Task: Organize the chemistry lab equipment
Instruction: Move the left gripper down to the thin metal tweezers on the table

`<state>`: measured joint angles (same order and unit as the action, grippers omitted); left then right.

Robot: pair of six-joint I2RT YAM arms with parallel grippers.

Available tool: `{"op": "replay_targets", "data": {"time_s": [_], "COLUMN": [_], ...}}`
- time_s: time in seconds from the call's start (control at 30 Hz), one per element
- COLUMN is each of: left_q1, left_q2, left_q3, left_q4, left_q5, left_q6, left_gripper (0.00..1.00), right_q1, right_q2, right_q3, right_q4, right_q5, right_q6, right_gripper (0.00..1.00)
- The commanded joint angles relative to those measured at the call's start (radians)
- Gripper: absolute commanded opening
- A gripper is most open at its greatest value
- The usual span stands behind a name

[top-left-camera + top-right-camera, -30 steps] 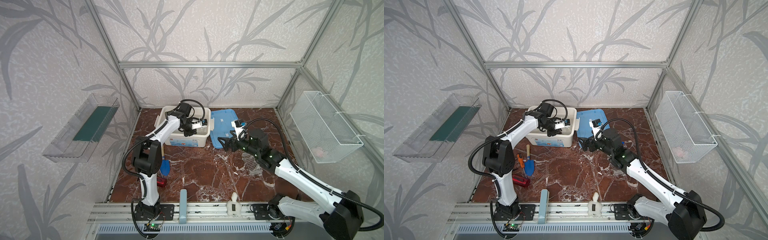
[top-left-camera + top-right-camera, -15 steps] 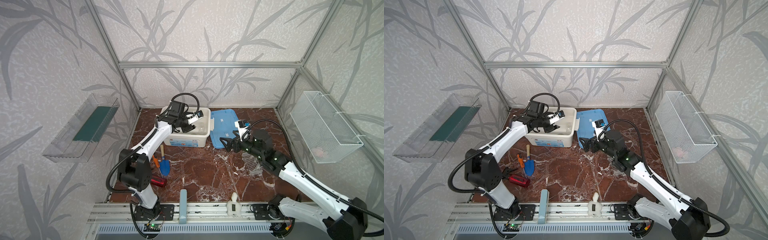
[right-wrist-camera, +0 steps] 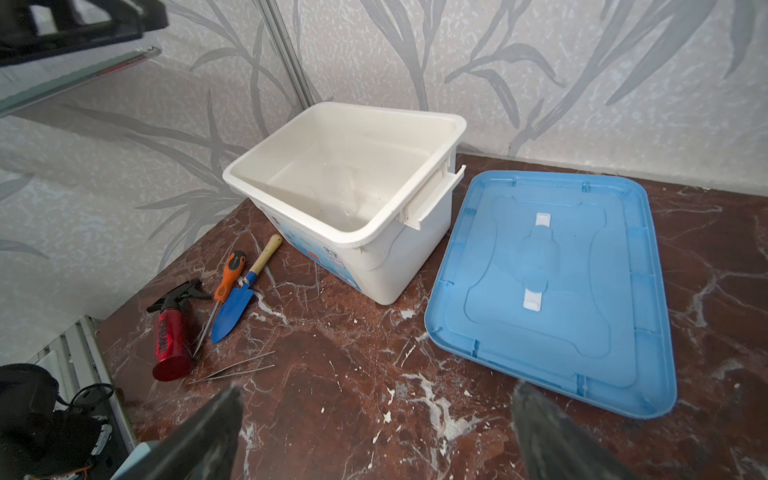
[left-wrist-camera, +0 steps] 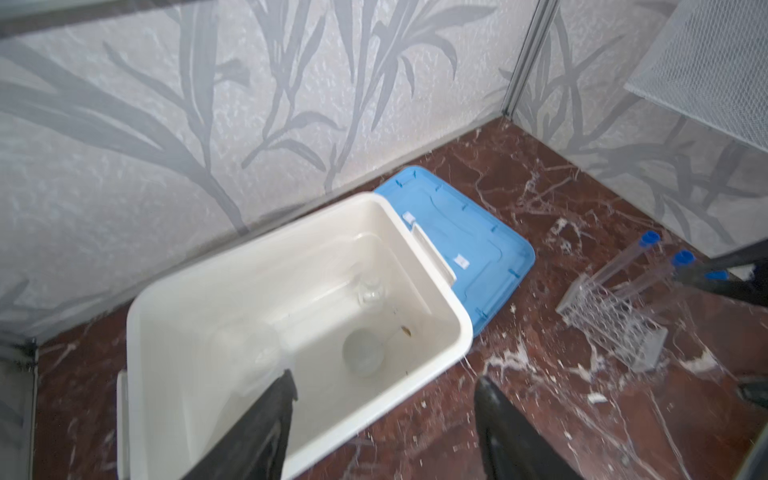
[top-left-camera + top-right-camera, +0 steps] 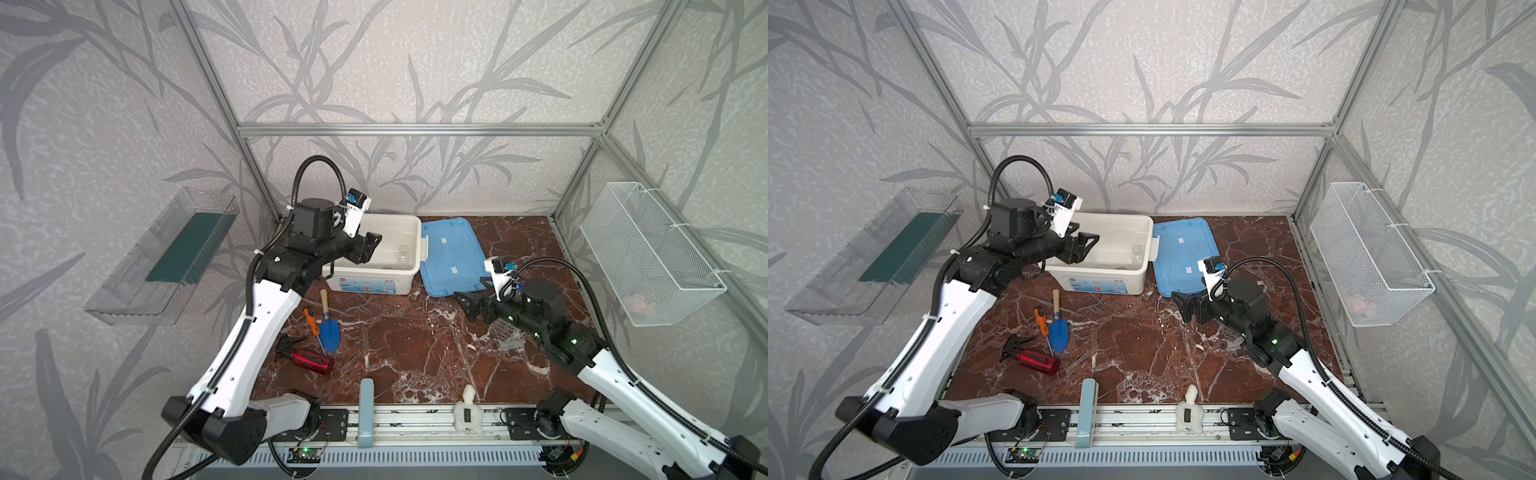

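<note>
The red-brown marble tabletop (image 5: 415, 345), glossy and veined with white, carries everything. At its 11 o'clock stands a smooth, cream-white rectangular plastic bin (image 5: 370, 282), uncovered. Its flat, rounded-corner blue lid (image 5: 451, 257) lies just beside it at 1 o'clock.

The left gripper (image 4: 384, 384) hangs over the bin's 9 o'clock end, with its black jaws spread and nothing between them. The right gripper (image 3: 379, 390) hovers above bare marble near 3 o'clock, its jaws also wide apart and empty.

At 4 o'clock the clear perforated rack (image 4: 615, 328) sits on the table, a boxy honeycomb grid. Slim blue-capped clear test tubes (image 4: 648, 240) lean tilted in it.

Inside the bin a clear beaker (image 4: 245, 353), blurred, sits beside one left fingertip. A smaller clear cup (image 4: 370, 291) stands at the 3 o'clock end, with a small white round dish (image 4: 362, 351) near it. Thin glass rods (image 3: 237, 370) lie loose at 7 o'clock, beside a blue trowel (image 3: 232, 307).
</note>
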<state>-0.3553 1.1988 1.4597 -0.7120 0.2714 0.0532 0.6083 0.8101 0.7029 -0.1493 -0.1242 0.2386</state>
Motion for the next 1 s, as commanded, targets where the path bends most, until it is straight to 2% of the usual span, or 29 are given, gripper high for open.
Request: {"op": "replay_targets", "data": {"time_s": [0.0,0.1,0.2,0.4,0.53,0.6,0.77,0.83,0.97], "left_q1": [-0.065,-0.139,-0.198,-0.257,-0.329,-0.341,-0.346,-0.346,-0.346], "left_q2": [-0.091,-0.106,-0.077,-0.030,0.050,0.085,0.136,0.144,0.223], "left_q3": [-0.095,-0.148,-0.241,-0.407,-0.482,-0.520,-0.626,-0.669,-0.676], "left_q4": [-0.245,-0.376,-0.411,-0.304,-0.275,-0.234,-0.050,0.044,0.069], "left_q5": [-0.124,-0.290,-0.282,-0.342,-0.415,-0.456,-0.472,-0.462,-0.442], "left_q6": [-0.175,-0.269,-0.367,-0.524,-0.616,-0.640,-0.681,-0.649,-0.643], "left_gripper": [0.70,0.71,0.71,0.72,0.81,0.83,0.84,0.84,0.83], "right_q1": [-0.002,-0.002,-0.001,0.000,0.000,-0.001,0.000,-0.001,0.001], "right_q2": [-0.047,-0.047,-0.017,0.020,0.011,0.011,0.032,0.036,0.029], "right_q3": [-0.040,-0.077,-0.105,-0.114,-0.139,-0.157,-0.166,-0.169,-0.176], "right_q4": [0.007,0.060,0.113,0.140,0.164,0.186,0.201,0.202,0.203], "right_q5": [-0.028,-0.111,-0.178,-0.198,-0.193,-0.188,-0.198,-0.199,-0.187], "right_q6": [0.004,0.000,0.005,0.003,0.002,0.003,0.004,0.003,0.001], "right_gripper": [0.99,0.99,0.99,0.99,0.99,0.99,0.99,0.99,0.99]}}
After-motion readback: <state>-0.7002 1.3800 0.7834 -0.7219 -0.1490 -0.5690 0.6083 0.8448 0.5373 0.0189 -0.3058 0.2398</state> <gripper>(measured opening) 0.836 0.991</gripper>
